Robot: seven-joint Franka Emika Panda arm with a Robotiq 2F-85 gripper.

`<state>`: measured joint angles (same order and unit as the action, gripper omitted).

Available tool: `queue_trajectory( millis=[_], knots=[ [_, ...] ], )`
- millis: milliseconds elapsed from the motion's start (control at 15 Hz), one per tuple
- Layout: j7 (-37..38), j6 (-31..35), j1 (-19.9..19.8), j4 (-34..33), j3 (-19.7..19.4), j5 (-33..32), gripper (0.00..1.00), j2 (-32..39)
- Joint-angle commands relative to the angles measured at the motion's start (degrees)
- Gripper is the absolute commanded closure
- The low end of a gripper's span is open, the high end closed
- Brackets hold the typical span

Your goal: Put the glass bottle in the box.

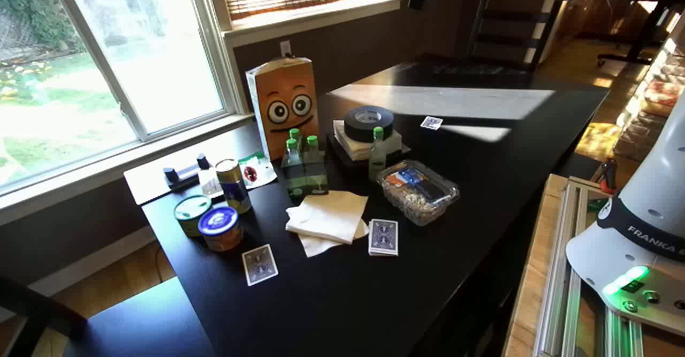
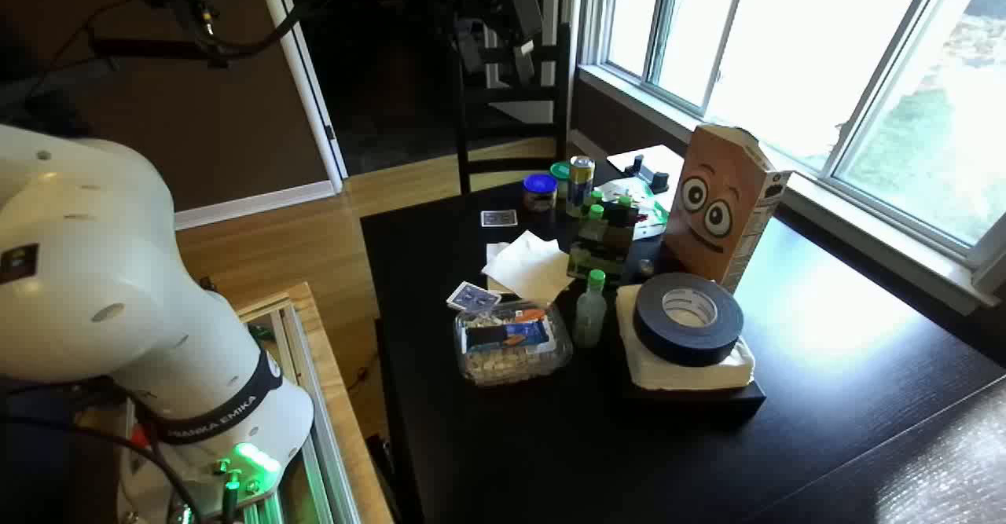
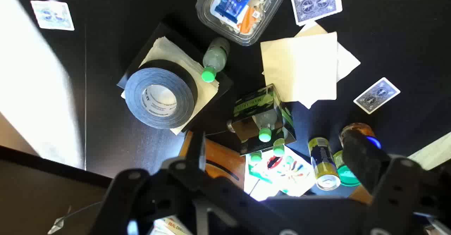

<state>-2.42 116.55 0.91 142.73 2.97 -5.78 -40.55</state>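
The glass bottle (image 1: 377, 161) is slim, pale green and green-capped. It stands upright on the table, between the clear plastic container and the tape stack; it also shows in an exterior view (image 2: 591, 316) and the wrist view (image 3: 215, 55). The box (image 3: 254, 103) is a small dark carton with a green lime pattern, also in both exterior views (image 1: 306, 183) (image 2: 599, 253). It holds three similar bottles; one compartment, on the tape side, shows bare brown cardboard. My gripper (image 3: 277, 138) is open and empty, high above the table, its fingers spread apart in the wrist view.
A tape roll (image 1: 368, 124) lies on stacked napkins beside the bottle. The clear container (image 2: 512, 343) touches or nearly touches the bottle. A tall orange carton (image 1: 286, 105) stands behind the box. Loose napkins (image 1: 332, 215), a can (image 1: 234, 185), tins (image 1: 220, 228) and cards (image 1: 383, 236) lie around.
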Motion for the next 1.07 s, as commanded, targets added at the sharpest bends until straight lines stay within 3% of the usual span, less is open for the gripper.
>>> queue_trajectory(
  millis=[0, 267, 533, 733, 867, 1000],
  knots=[
    [0.2, -0.1, 0.4, -0.1, -0.3, -0.2, 0.0, 0.0],
    [5.4, 1.8, -2.8, 0.1, -0.8, -0.6, 0.0, 5.2],
    [12.7, 11.1, -6.6, 1.6, -2.0, -0.2, 0.0, 16.0],
    [13.7, 14.0, -6.0, 0.9, -3.6, 4.1, 0.0, 26.0],
    [17.5, 20.2, -7.1, 0.9, -3.0, 1.7, 0.0, 32.3],
    [19.5, 21.5, -6.9, -0.2, -3.5, 2.0, 0.0, 36.6]
  ],
)
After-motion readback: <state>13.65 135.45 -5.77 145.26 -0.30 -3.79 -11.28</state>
